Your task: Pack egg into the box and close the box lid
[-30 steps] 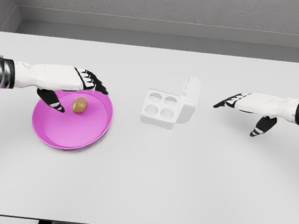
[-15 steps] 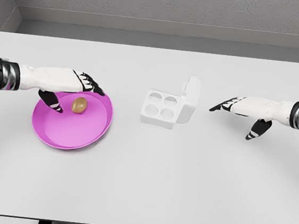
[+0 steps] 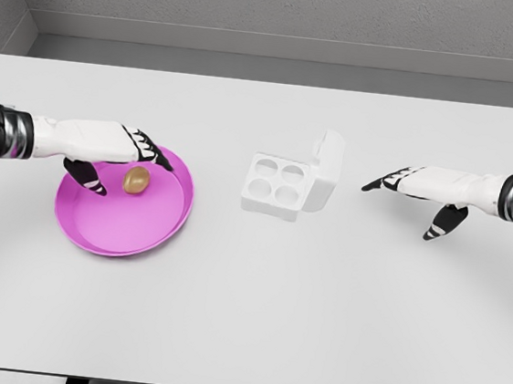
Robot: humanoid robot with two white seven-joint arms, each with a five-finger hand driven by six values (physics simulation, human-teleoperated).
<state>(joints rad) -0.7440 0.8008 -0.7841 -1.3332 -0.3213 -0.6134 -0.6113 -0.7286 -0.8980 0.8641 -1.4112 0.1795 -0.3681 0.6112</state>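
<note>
- Egg (image 3: 136, 179) lies in the pink bowl (image 3: 115, 228), not yet grasped; the left hand (image 3: 114, 151) hovers just over it, fingers loosely spread, thumb hanging beside it.
- Step in hand, as I judge: reaching for the pickup. Next, fingers must drop and close round the egg.
- Egg box (image 3: 277, 187) stands open, four cups vacant, lid (image 3: 326, 169) upright.
- Right hand (image 3: 425, 190) waits relaxed, near the lid.

Simulated test room: bare white table (image 3: 243, 319), grey walls (image 3: 285, 12).

Matt white foam-like box (image 3: 291, 184), smooth glossy pink plate (image 3: 115, 228), matt brown egg (image 3: 136, 179)
</note>
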